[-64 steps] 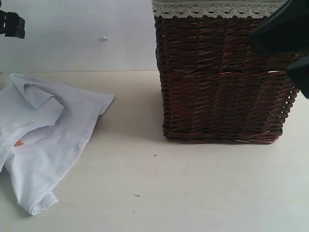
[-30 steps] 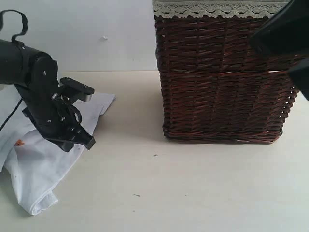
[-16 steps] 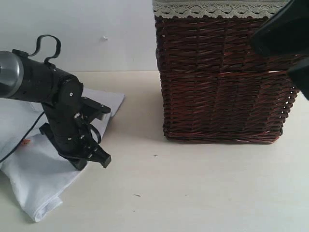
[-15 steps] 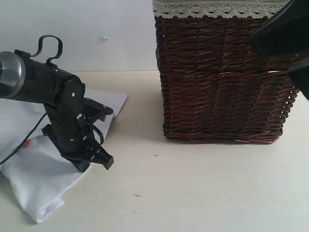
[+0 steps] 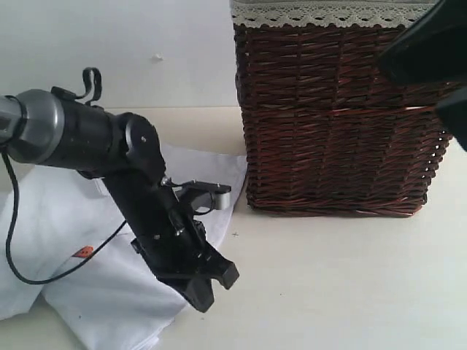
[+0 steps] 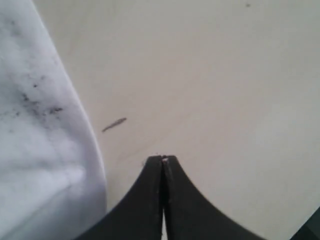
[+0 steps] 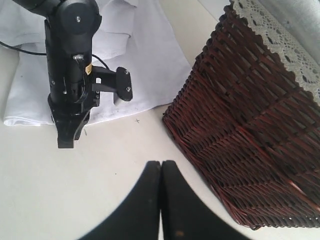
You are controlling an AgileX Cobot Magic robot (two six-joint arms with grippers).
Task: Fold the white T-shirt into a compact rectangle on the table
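The white T-shirt point(image 5: 87, 219) lies crumpled on the table point(image 5: 336, 292) at the left, its orange tag point(image 5: 84, 252) showing and one corner reaching toward the basket. My left gripper point(image 5: 211, 288) is shut and low over the shirt's near edge, tips past the hem over bare table. In the left wrist view the left gripper point(image 6: 163, 159) has its jaws pressed together, with the T-shirt point(image 6: 40, 150) alongside. My right gripper point(image 7: 161, 164) is shut and empty, hovering high over the table beside the basket; it looks down on the left arm point(image 7: 70, 75) and the T-shirt point(image 7: 145, 65).
A tall dark brown wicker basket point(image 5: 336, 117) with cream lace trim point(image 5: 328, 13) stands at the back right, close to the shirt's corner. The right arm's dark body point(image 5: 430, 51) hangs at the top right. A white wall point(image 5: 146, 51) is behind the table.
My left arm came in from the upper left and swept right and toward the near edge across the shirt. The shirt slid right with it, toward the basket. Right arm still.
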